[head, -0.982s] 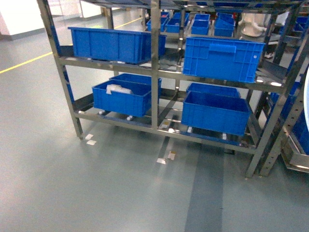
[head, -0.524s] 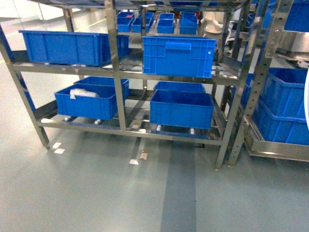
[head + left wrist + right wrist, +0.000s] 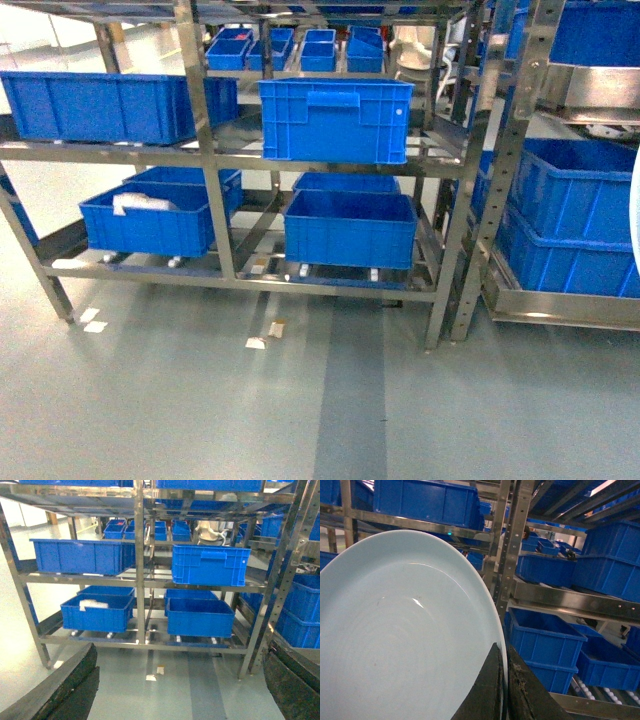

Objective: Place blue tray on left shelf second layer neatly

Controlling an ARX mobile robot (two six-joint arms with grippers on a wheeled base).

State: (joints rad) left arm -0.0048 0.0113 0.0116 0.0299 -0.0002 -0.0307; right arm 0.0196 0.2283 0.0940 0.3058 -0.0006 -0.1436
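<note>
1. Grey-green floor [image 3: 150,400] with a darker stripe runs under a stainless-steel rack [image 3: 205,150] in the head view. On the left shelf second layer [image 3: 100,152] sits a long blue crate [image 3: 110,105], and a taller blue crate with a handle slot [image 3: 335,120] stands to its right on the same tier. Two lower crates rest on the bottom tier, the left one holding something white [image 3: 140,203]. A second rack with more crates stands at the right. A pale sliver of the blue tray [image 3: 636,230] shows at the right edge; neither gripper can be seen here.

2. From the left wrist, the same rack faces the camera, well apart. The two dark fingers [image 3: 70,692] of the left gripper [image 3: 180,690] sit at the lower corners, spread wide with nothing between them.

3. From the right wrist, the blue tray [image 3: 400,640] fills the left of the frame, tilted up on edge, its glossy inside facing the camera. The right gripper [image 3: 504,690] has its dark fingers pinched onto the tray's rim at the lower edge. Behind it stand a perforated steel upright [image 3: 512,545] and stacked blue crates.
</note>
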